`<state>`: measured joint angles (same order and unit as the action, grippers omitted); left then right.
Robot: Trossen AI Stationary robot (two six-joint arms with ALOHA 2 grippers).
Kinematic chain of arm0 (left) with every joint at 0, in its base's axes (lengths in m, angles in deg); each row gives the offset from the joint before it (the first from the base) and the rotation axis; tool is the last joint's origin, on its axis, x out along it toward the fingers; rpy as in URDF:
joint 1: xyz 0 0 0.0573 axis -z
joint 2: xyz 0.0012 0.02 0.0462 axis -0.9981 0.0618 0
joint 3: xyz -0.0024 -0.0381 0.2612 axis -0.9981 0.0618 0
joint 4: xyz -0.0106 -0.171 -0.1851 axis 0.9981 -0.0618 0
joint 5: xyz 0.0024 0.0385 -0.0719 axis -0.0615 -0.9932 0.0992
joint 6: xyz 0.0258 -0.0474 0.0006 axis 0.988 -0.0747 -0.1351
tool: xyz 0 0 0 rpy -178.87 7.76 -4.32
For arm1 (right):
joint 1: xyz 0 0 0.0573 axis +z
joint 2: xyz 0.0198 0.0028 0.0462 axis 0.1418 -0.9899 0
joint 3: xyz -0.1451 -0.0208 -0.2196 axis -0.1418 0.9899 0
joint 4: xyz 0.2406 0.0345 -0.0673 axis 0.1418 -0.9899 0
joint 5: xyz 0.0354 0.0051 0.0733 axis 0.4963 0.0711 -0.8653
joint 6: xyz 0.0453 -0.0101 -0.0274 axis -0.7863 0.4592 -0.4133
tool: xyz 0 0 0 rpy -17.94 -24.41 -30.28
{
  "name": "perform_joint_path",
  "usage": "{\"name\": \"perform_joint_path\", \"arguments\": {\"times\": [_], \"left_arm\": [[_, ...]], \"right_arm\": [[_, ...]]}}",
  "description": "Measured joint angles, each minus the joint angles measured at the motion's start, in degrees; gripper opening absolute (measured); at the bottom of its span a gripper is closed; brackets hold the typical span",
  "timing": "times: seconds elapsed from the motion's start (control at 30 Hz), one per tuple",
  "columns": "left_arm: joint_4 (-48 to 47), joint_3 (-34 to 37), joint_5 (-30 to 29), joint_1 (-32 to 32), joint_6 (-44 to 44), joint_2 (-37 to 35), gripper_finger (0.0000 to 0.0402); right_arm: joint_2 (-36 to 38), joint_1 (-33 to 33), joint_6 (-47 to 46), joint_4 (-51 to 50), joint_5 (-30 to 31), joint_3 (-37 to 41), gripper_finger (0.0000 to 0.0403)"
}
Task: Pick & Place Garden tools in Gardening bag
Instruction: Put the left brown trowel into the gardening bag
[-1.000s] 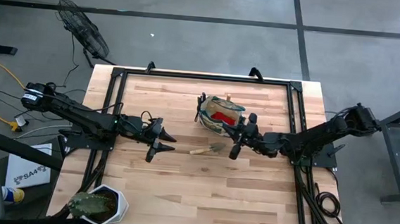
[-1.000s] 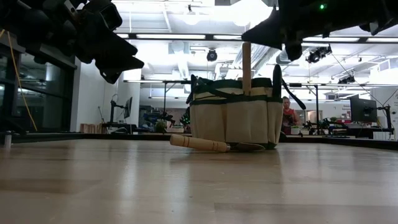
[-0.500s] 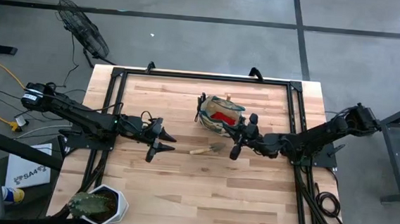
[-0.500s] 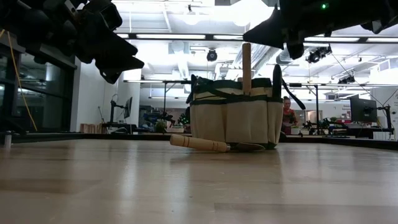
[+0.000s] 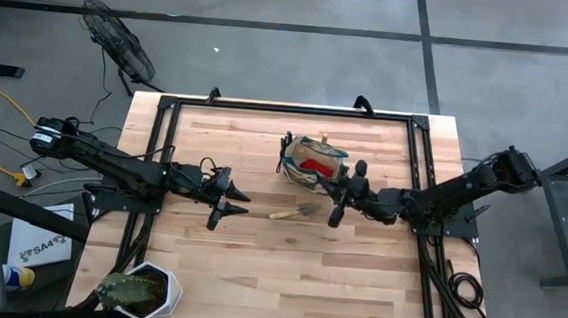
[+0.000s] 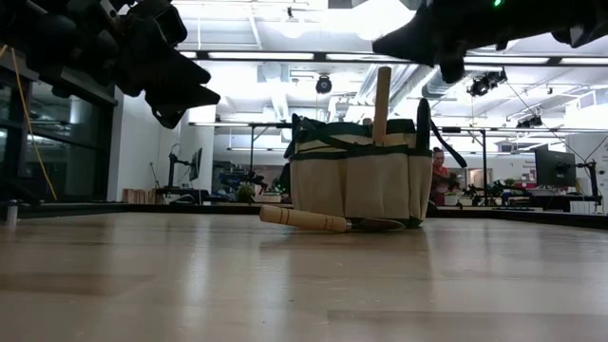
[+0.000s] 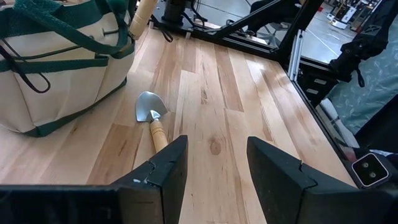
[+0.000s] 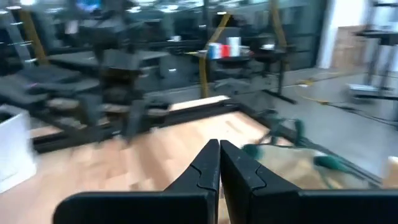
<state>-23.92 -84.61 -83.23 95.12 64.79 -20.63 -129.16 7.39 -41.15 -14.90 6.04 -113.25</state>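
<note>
Trowel, wooden-handled with a metal blade [image 5: 293, 213], lies beside the khaki bag [image 5: 313, 162]; my left tool [image 5: 223, 201], fingers apart, must descend onto its handle.

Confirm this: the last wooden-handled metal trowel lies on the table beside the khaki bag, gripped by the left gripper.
Wrong on the grip. The wooden-handled metal trowel lies beside the khaki fabric bag, but the left gripper hovers open above it, gripping nothing, as the left wrist view shows.

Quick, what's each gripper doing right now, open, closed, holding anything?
Left gripper: open, empty, above the table near the trowel.
Right gripper: closed, holding nothing, beside the gardening bag.
</note>
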Motion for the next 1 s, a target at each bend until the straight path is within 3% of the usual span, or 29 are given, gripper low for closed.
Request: {"name": "perform_joint_path", "arguments": {"times": [0.1, 0.37, 0.53, 0.77, 1.0], "left_arm": [[-0.04, 0.00, -0.01, -0.02, 0.00, -0.01, 0.0161], [-0.07, 0.00, 0.43, 0.00, -0.63, -0.02, 0.0161], [-0.07, 0.00, 0.10, 0.00, -0.63, 0.00, 0.0161], [-0.07, 0.00, -0.03, 0.00, -0.62, 0.00, 0.0161], [-0.13, 0.00, -0.05, 0.00, -0.35, -0.02, 0.0161]], "right_arm": [[0.04, 0.93, 0.16, -1.13, -2.84, 0.00, 0.0003], [0.04, 3.23, -5.92, -10.77, -2.39, 0.00, 0.0003], [0.02, 1.03, -7.36, -13.78, 1.87, 0.00, 0.0003], [0.02, -3.62, -6.28, -12.23, 0.95, 0.00, 0.0003], [-0.33, -6.21, -11.24, -15.77, -5.22, 0.00, 0.0003]]}}
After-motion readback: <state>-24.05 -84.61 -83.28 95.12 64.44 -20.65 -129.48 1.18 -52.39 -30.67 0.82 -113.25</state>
